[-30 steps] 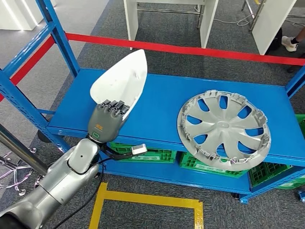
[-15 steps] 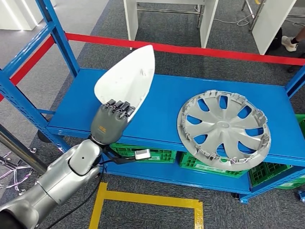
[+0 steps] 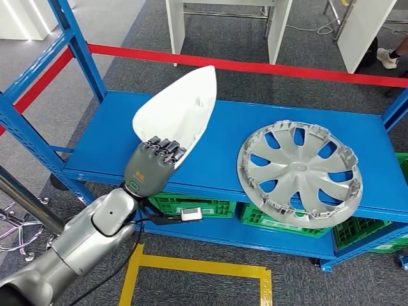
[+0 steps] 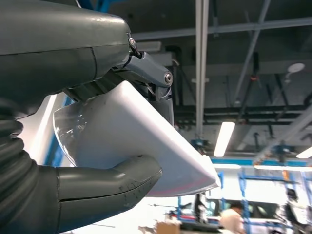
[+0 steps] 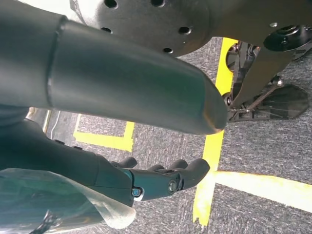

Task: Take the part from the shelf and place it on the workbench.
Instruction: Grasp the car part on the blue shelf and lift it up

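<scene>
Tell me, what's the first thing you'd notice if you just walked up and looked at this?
Probably the big white pointed part, gripped by the robot's left hand and tilted up above the left end of the blue shelf. Next comes the silver hubcap lying flat on the shelf's right side, its near rim overhanging the front edge. Behind the shelf, a red barrier tape runs across the grey floor.

white part (image 3: 179, 111) base hidden by left hand (image 3: 153, 167), green crates (image 3: 269, 217) half-hidden under shelf (image 3: 226, 159)
</scene>
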Controlling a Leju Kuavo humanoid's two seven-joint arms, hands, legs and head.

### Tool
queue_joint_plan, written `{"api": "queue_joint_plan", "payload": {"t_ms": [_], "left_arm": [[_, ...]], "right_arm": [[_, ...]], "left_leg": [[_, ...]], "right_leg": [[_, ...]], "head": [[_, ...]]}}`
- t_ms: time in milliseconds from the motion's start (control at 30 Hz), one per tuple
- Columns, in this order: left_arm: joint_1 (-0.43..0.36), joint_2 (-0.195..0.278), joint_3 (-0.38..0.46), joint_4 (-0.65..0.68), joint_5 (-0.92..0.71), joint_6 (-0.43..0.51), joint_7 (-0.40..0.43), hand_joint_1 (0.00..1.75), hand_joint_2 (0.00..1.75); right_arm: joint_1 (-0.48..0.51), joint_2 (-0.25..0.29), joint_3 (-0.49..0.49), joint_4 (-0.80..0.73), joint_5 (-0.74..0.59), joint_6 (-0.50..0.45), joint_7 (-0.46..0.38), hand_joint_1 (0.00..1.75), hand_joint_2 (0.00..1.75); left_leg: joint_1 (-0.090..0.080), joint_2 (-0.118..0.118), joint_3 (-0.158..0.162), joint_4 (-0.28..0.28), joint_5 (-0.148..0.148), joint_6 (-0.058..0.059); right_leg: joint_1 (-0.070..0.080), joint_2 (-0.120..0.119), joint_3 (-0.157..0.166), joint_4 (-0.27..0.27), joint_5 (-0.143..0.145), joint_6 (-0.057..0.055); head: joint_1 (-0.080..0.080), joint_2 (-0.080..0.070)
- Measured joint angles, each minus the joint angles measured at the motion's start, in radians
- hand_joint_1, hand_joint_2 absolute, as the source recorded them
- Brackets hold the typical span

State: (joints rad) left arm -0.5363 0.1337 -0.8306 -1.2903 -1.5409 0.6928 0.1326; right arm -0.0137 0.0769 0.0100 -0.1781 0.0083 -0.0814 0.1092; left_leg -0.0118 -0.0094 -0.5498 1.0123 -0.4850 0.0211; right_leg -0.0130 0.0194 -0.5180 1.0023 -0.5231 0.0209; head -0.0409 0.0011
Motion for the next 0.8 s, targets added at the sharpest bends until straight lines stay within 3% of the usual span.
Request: {"api": "queue_joint_plan", "payload": {"t_ms": [233, 533, 667, 733, 800], "left_arm": [[0.02, -0.049, 0.109, 0.046, 0.01, 0.0, -0.072, 1.75, 1.75], [0.043, -0.053, 0.181, 0.047, -0.013, 0.0, -0.082, 1.75, 1.75], [0.042, -0.051, 0.189, 0.048, -0.022, 0.0, -0.069, 1.75, 1.75], [0.04, -0.046, 0.189, 0.048, -0.023, 0.0, -0.043, 1.75, 1.75], [0.036, -0.035, 0.186, 0.048, -0.025, 0.0, -0.014, 1.75, 1.75]], "right_arm": [[0.001, 0.0, -0.013, 0.0, -0.003, 0.0, -0.003, 0.0, 0.0], [0.001, 0.002, -0.019, 0.0, -0.003, -0.001, -0.003, 0.0, 0.0], [0.001, 0.007, -0.019, 0.0, -0.001, -0.001, -0.001, 0.0, 0.0], [0.0, 0.009, -0.019, 0.0, 0.002, -0.001, -0.001, 0.0, 0.0], [-0.001, 0.009, -0.019, 0.0, 0.004, -0.001, -0.001, 0.0, 0.0]], "left_leg": [[0.0, 0.0, 0.0, 0.0, 0.0, 0.0], [0.0, 0.0, 0.0, 0.0, 0.0, 0.0], [-0.006, 0.001, -0.002, 0.001, 0.004, 0.014], [-0.002, 0.006, 0.005, -0.022, 0.022, 0.026], [0.003, 0.012, 0.007, -0.039, 0.034, 0.034]], "right_leg": [[0.0, 0.0, 0.0, 0.0, 0.0, 0.0], [0.0, 0.0, 0.0, 0.0, 0.0, 0.0], [-0.006, 0.001, 0.0, -0.008, 0.01, 0.013], [-0.004, -0.003, -0.01, 0.001, -0.003, 0.017], [-0.003, -0.008, -0.052, 0.083, -0.058, 0.017]], "head": [[0.0, 0.0], [0.0, 0.0], [-0.001, 0.0], [0.0, 0.0], [0.004, 0.0]]}}
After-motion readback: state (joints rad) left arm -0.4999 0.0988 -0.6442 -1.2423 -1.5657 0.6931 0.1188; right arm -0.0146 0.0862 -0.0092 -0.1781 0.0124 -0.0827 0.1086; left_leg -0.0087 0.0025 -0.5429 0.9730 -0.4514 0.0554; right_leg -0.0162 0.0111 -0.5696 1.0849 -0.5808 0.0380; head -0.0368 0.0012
